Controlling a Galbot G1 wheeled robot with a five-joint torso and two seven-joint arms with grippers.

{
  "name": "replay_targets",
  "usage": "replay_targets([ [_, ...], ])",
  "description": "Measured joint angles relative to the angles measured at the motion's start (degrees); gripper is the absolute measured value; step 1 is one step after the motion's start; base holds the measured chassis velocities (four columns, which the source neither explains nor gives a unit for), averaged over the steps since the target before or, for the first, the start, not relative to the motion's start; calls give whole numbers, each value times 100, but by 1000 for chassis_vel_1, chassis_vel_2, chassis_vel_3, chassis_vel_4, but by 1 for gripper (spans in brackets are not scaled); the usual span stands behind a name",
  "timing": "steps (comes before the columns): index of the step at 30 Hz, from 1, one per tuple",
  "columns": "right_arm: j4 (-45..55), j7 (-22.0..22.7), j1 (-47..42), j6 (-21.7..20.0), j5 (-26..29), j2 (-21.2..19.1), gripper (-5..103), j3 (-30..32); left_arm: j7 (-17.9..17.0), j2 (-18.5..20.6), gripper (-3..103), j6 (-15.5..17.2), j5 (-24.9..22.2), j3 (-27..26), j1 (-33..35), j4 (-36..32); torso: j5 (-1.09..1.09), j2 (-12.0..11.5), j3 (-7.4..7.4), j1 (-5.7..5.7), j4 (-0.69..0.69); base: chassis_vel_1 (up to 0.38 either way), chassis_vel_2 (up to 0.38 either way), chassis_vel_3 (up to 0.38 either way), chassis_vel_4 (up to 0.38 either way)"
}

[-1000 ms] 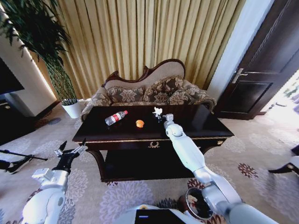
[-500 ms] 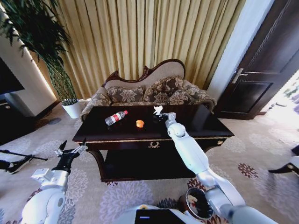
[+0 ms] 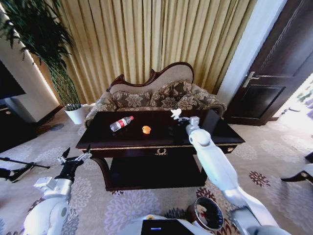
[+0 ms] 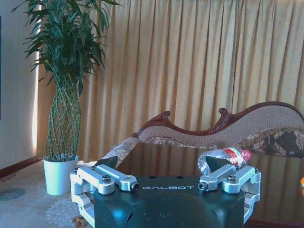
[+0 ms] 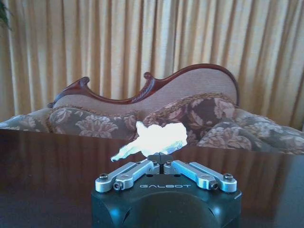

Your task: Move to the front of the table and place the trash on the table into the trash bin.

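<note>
On the dark glossy table point(image 3: 215, 132) lie a clear plastic bottle with a red label point(image 3: 121, 123) at the left and a small orange piece point(image 3: 146, 129) near the middle. My right gripper point(image 3: 180, 117) hangs over the table's right half, shut on a whitish crumpled lump point(image 3: 176, 113). That lump point(image 5: 153, 138) sticks up from the closed fingers of the right gripper point(image 5: 161, 164) in the right wrist view. My left gripper point(image 3: 74, 157) is held low, left of the table, open and empty; its wrist view shows the open gripper point(image 4: 159, 164) and the bottle point(image 4: 223, 156). The trash bin point(image 3: 206, 214) stands by my base.
A carved-back patterned sofa point(image 3: 156, 95) stands behind the table against gold curtains. A white plant pot point(image 3: 76, 114) with a tall plant is at the far left. A dark door point(image 3: 274, 63) is at the right. Patterned carpet surrounds the table.
My right gripper has lifted the whitish lump off the table and carried it to the right. The left arm, bottle and orange piece have not moved.
</note>
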Motion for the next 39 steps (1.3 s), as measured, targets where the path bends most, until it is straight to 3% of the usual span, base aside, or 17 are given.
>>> replay_targets([
  [10, 851, 74, -678, 78, 440, -209, 0, 609, 6, -41, 100, -6, 86, 42, 31, -2, 0, 0, 0, 0, 1, 0, 0, 0, 0],
  [17, 1284, 399, -1104, 575, 495, -2, 0, 801, 7, -34, 100, -43, 72, -24, 99, -40, -1, 0, 0, 0, 2, 0, 0, 0, 0],
  [39, 1707, 479, -1565, 577, 513, 71, 0, 1053, 8, 59, 100, -90, 39, -74, 94, -15, -1, 0, 1, 0, 1, 38, -33, -38, 35],
])
